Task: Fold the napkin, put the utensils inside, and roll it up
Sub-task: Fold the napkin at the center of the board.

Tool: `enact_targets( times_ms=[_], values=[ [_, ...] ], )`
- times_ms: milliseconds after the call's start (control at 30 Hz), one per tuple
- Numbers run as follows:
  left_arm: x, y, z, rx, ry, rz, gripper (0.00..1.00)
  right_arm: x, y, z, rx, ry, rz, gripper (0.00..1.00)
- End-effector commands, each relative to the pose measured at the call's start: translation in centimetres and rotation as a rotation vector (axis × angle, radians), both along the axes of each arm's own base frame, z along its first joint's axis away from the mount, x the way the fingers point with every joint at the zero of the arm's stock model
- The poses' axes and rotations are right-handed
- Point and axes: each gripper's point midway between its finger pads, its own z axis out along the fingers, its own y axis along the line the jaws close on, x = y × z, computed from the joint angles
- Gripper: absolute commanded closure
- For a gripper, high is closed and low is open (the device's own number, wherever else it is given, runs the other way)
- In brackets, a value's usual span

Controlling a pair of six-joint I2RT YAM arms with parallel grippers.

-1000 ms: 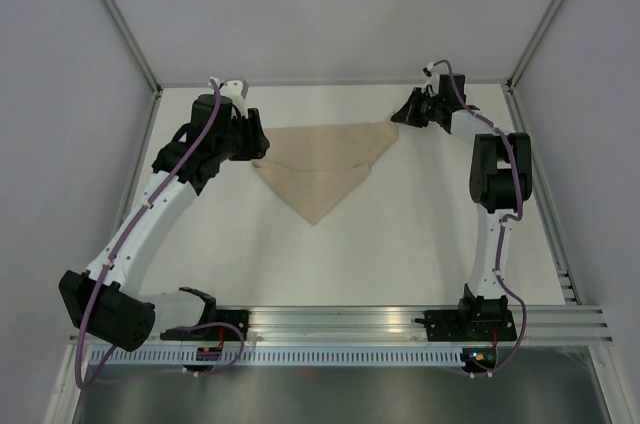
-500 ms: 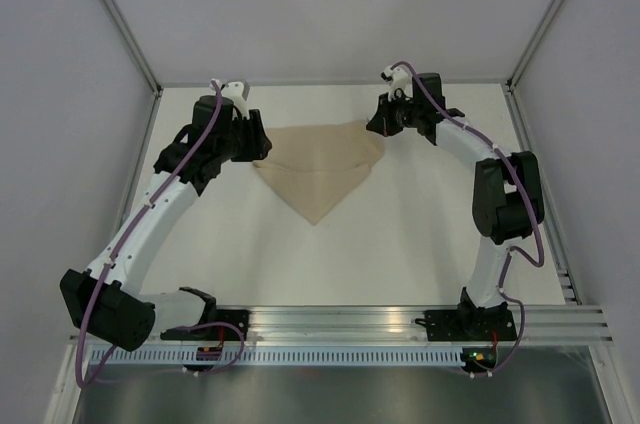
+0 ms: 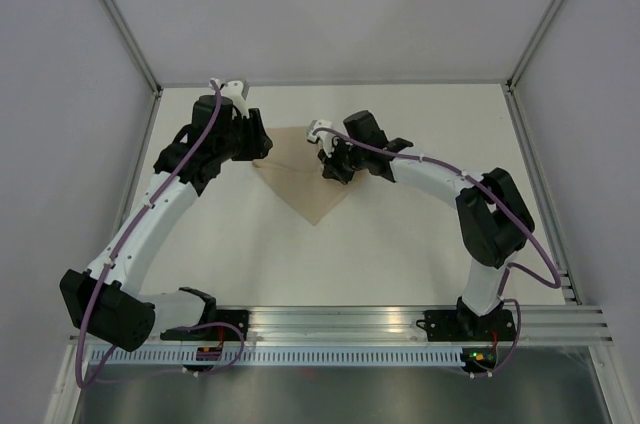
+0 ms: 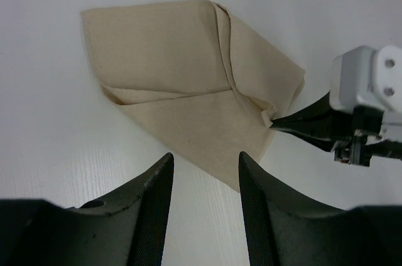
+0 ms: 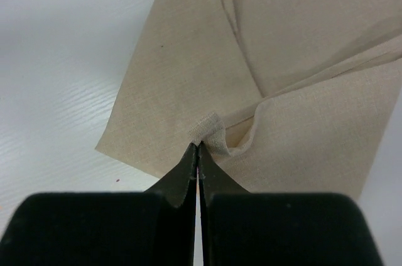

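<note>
The beige napkin (image 3: pixel 308 189) lies folded on the white table, its lowest point toward the arms. My right gripper (image 3: pixel 331 168) is over its middle, shut on a pinched corner of the cloth (image 5: pixel 210 129) and holding that flap over the layers below. In the right wrist view the napkin (image 5: pixel 295 59) fills the top, with fold lines. My left gripper (image 3: pixel 258 147) is at the napkin's left edge, open and empty; in its wrist view (image 4: pixel 204 172) the napkin (image 4: pixel 176 71) lies beyond the fingertips and the right gripper's fingers (image 4: pixel 304 125) hold the cloth's right tip. The fork is out of view.
White table (image 3: pixel 420 234) with grey walls on three sides. A metal rail (image 3: pixel 340 319) with the arm bases runs along the near edge. The right arm's elbow (image 3: pixel 492 224) is over the table's right half.
My right gripper has carried the napkin's right corner leftward from the far right to over the cloth's middle, folding that side over. The left arm has not moved.
</note>
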Motion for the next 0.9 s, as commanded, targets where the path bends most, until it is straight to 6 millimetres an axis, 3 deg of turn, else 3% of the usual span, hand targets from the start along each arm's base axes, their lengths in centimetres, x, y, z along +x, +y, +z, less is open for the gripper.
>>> enact_targets(
  times_ms=[0, 267, 867],
  values=[
    [-0.5, -0.6, 1.0, -0.108, 0.018, 0.042, 0.49, -0.9, 0.3, 1.0, -0.066, -0.125, 0.069, 1.0],
    [-0.5, -0.7, 0.8, -0.111, 0.023, 0.04, 0.5, -4.3, 2.1, -1.5, -0.15, -0.159, 0.161, 1.0],
    [-0.7, -0.4, 0.5, -0.104, 0.023, 0.048, 0.48, -6.3, 3.1, -6.0, -0.215, -0.114, 0.213, 0.99]
  ],
)
